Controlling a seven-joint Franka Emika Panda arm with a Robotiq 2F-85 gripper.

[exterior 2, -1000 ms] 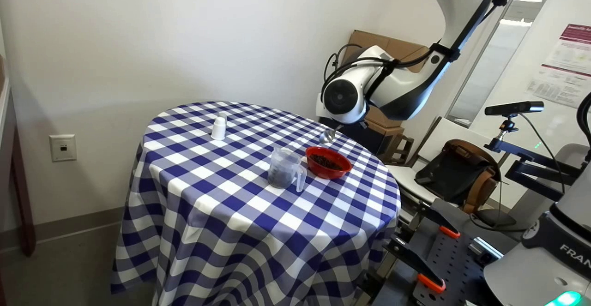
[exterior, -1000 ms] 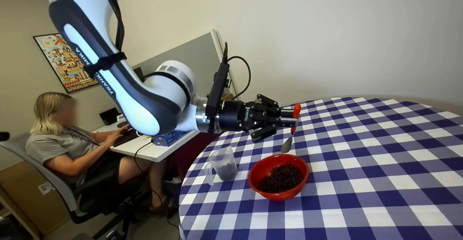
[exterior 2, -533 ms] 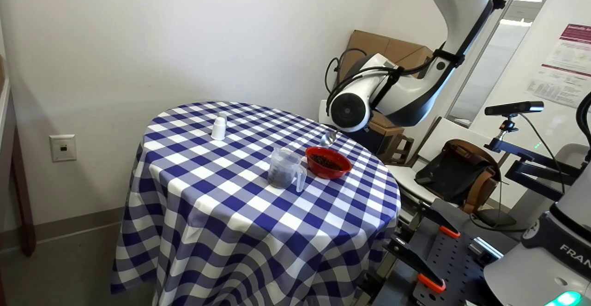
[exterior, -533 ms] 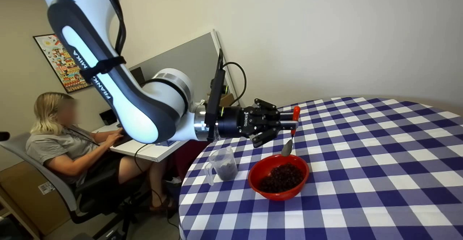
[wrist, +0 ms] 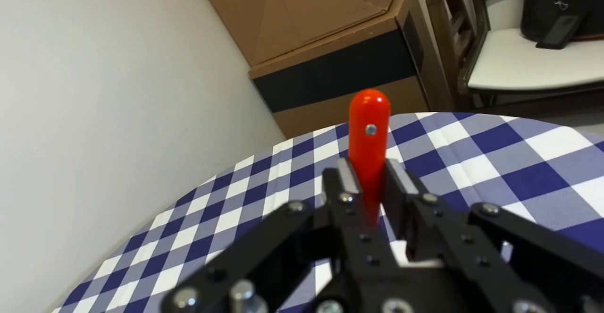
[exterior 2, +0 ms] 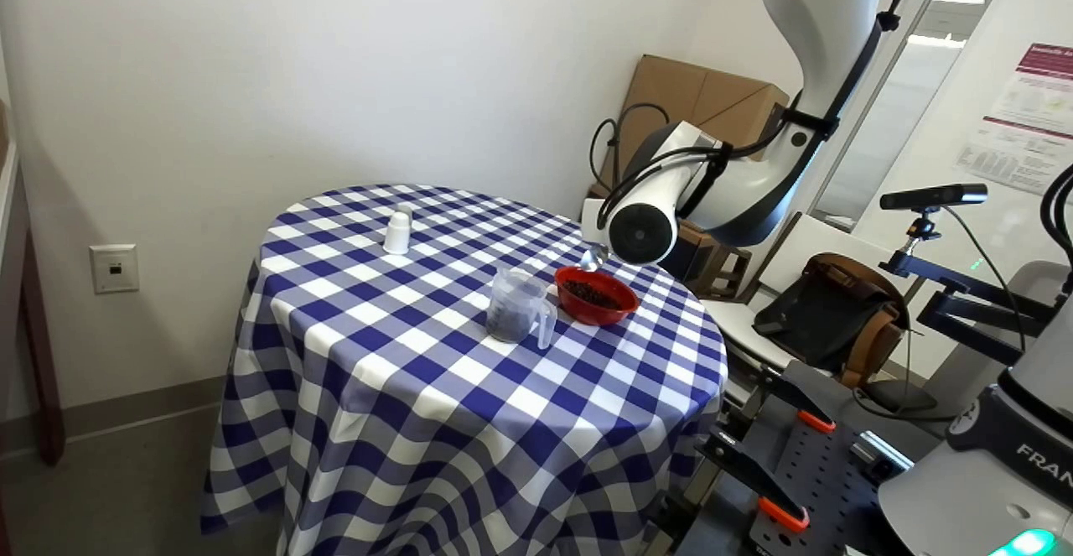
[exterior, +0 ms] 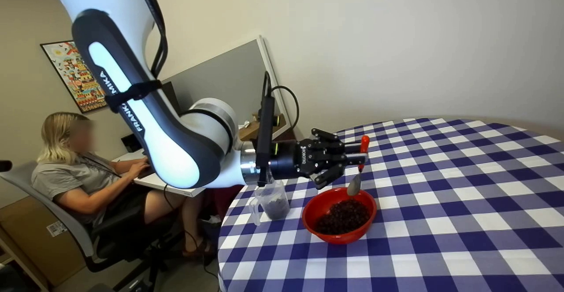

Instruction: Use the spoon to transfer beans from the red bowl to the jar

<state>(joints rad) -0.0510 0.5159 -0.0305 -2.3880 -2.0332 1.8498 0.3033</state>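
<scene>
Black claw (wrist: pixel 372 176) grips a red-handled metal spoon (exterior: pixel 361 167); beneath it, dark beans (exterior: pixel 344 217) in a round red bowl (exterior: pixel 315 212) apparently await the clear jar (exterior 2: pixel 513 311).

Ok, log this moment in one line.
hand: shut on spoon; spoon head: pointing down, above red bowl; beans: in bowl; jar: beside bowl

The table (exterior: pixel 440 204) I'm watching remotely has a curved edge and a blue-and-white checked cloth (exterior 2: pixel 402 455) over it that drops down its side in folds. On that cloth, in both exterior views, I see the red bowl (exterior 2: pixel 591 314) and, just beside it but apart, the clear jar (exterior 2: pixel 511 313), standing upright. Well away from those two, in an exterior view, I make out two white objects (exterior 2: pixel 396 234) close together, one partly behind the other, too small to identify.
</scene>
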